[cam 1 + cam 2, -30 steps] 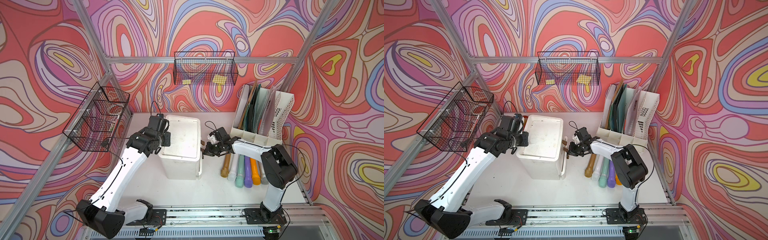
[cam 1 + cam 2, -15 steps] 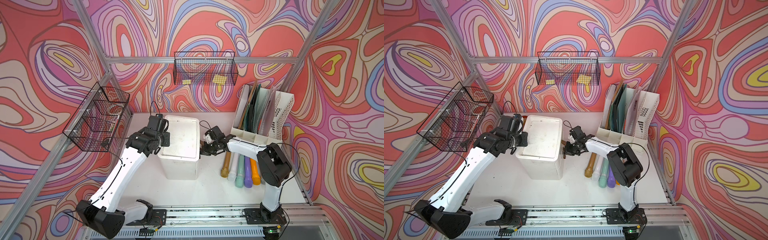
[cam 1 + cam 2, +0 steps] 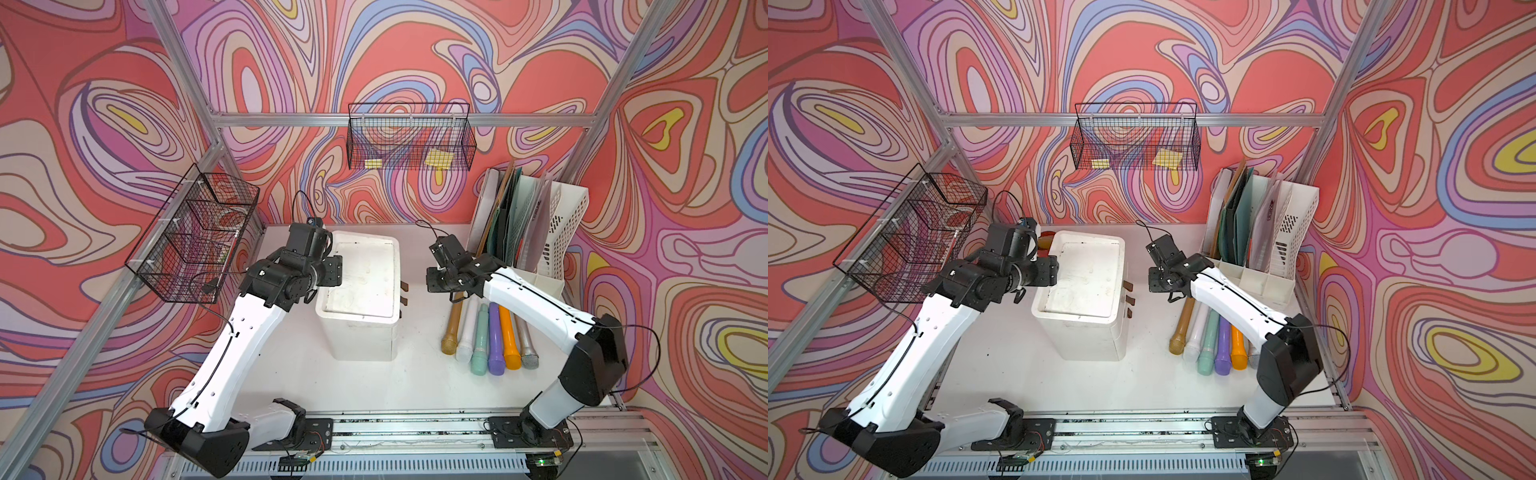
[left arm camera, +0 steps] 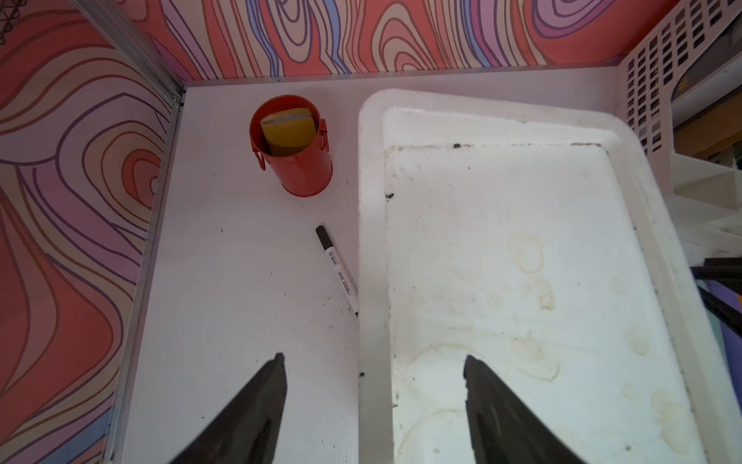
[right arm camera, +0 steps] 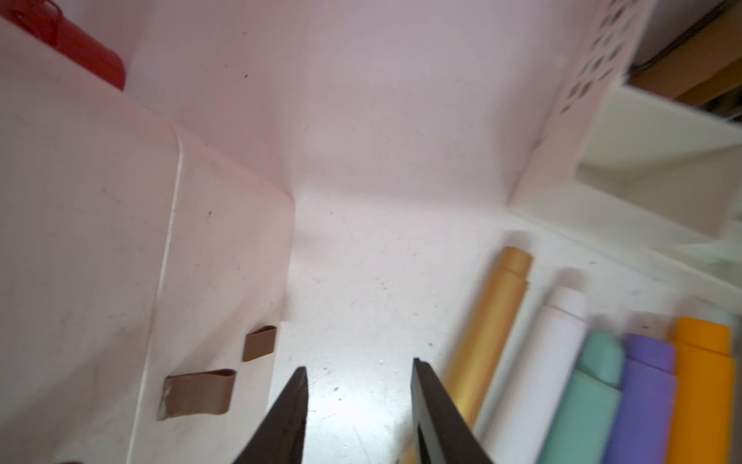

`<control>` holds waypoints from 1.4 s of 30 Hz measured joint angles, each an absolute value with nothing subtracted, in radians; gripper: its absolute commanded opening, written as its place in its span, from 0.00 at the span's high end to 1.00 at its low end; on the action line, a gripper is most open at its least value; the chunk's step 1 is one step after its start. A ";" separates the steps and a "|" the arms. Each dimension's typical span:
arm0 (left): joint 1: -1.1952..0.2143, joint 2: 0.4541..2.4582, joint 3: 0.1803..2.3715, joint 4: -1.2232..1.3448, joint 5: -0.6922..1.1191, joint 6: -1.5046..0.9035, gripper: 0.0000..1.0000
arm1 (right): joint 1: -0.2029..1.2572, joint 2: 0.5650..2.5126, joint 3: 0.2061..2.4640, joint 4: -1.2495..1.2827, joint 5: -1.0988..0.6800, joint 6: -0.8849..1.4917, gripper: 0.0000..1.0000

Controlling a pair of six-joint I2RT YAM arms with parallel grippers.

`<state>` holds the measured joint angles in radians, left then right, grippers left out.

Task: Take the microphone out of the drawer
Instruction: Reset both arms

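Tools: right gripper and left gripper, both with jaws apart and holding nothing.
Right gripper: low over bare table between the drawer unit and the gold microphone, beside the brown pull tabs on the unit's side.
Left gripper: astride the unit's opposite rim, 1 finger over the top, 1 over the table. Whether it touches cannot be told.
Drawers: all look shut in both top views, and what is inside is hidden.
Microphones: 6 lie side by side on the table, to the right of the unit and clear of it, gold nearest.
Step in hand: probably lining up on a tab, or the job is done. The pictures do not settle which.
Doing it well: if a drawer is to open, set the right jaws square on 1 tab and pinch the loop fully. Pull straight away from the unit while the left gripper braces the rim, since the unit may slide. Keep the outer finger off the gold microphone just beside it.
Table: white and scuffed, with a red cup near the back corner and a marker lying against the unit.
Room: swirled red, pink and purple walls, 2 wire baskets, and a file rack at the back right.
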<state>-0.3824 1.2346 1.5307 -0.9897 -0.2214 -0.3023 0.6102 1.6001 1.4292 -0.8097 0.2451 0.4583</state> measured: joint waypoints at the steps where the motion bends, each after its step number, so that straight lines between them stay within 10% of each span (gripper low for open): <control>1: -0.376 1.227 1.537 -0.991 -0.227 -0.302 0.02 | 0.608 1.584 1.426 -0.817 0.293 0.447 0.51; 16: 0.024 1.091 1.180 -0.847 -0.165 -0.303 0.01 | 0.352 1.343 0.879 -0.414 0.603 0.170 0.45; 28: 0.104 1.078 0.444 0.007 -0.097 -0.222 0.01 | 0.126 1.455 0.562 0.398 0.442 0.022 0.41; 35: 0.104 1.307 0.350 0.477 -0.020 -0.162 0.01 | 0.067 1.594 0.489 0.755 0.332 0.038 0.02; 42: 0.002 1.504 0.384 0.736 -0.030 -0.073 0.00 | 0.067 1.708 0.435 0.921 0.294 0.031 0.02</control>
<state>0.0017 1.5040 0.3840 0.7364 -0.0299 -0.0727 0.0666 1.7081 0.4347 0.9215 0.2939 0.0315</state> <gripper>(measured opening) 0.995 0.981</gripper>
